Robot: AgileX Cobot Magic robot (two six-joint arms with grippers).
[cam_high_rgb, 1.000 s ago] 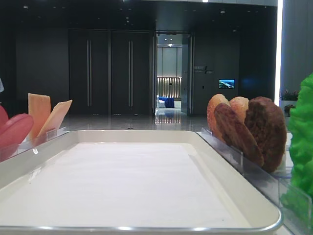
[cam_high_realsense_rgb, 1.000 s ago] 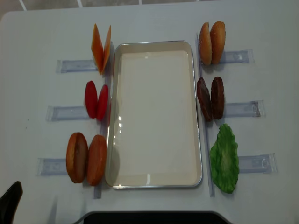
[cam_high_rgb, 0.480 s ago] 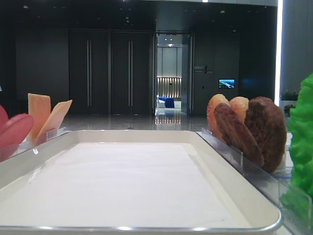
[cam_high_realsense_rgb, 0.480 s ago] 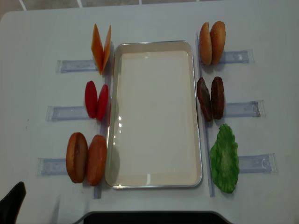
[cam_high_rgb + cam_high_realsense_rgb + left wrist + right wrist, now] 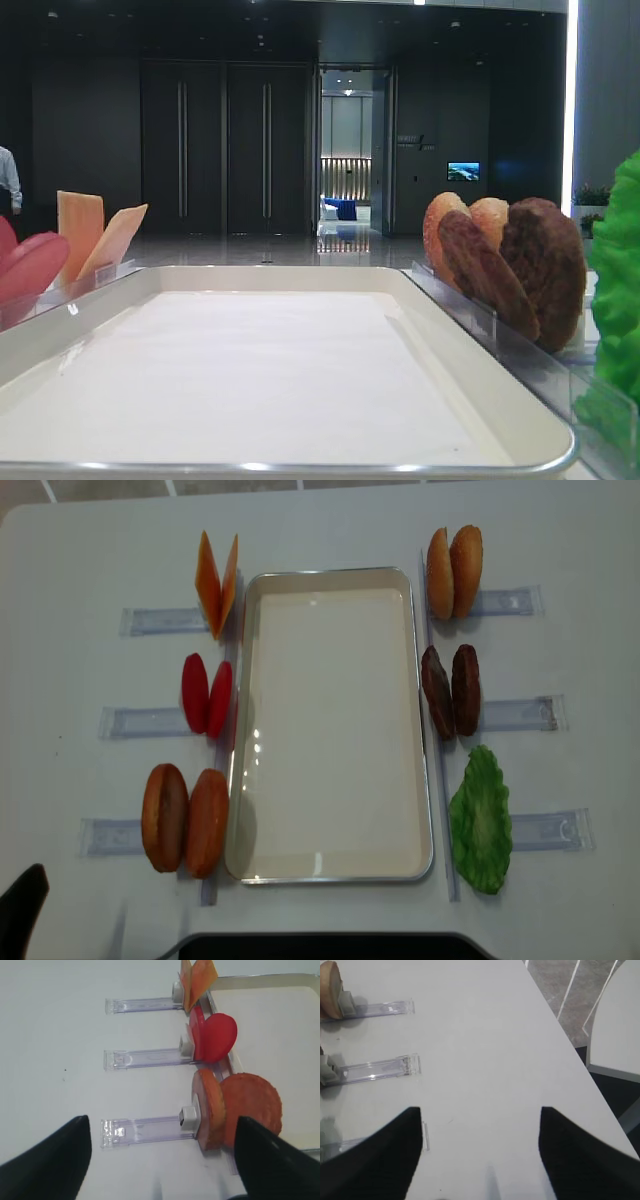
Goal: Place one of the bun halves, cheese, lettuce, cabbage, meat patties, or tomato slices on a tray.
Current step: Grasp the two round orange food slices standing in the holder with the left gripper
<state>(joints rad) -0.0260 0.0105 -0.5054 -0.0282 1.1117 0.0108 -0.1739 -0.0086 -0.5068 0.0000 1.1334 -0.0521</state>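
left of the tray (image 5: 240, 730), nearest its front corner, two bun halves (image 5: 235, 1110) stood on edge in a clear holder (image 5: 142, 1129), faces along the tray's long side. left gripper (image 5: 160, 1160), fingers spread and holding nothing, sat nearer, buns just ahead. right gripper (image 5: 480, 1155) likewise spread, over bare table (image 5: 485, 1035).

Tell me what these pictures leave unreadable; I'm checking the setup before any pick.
- Left claw: only its dark tips show at the left wrist view's bottom edge.
- Lettuce: cut off by the low exterior view's right edge.
- Tomato slices: cropped at that view's left edge.
- Person: mostly out of frame.
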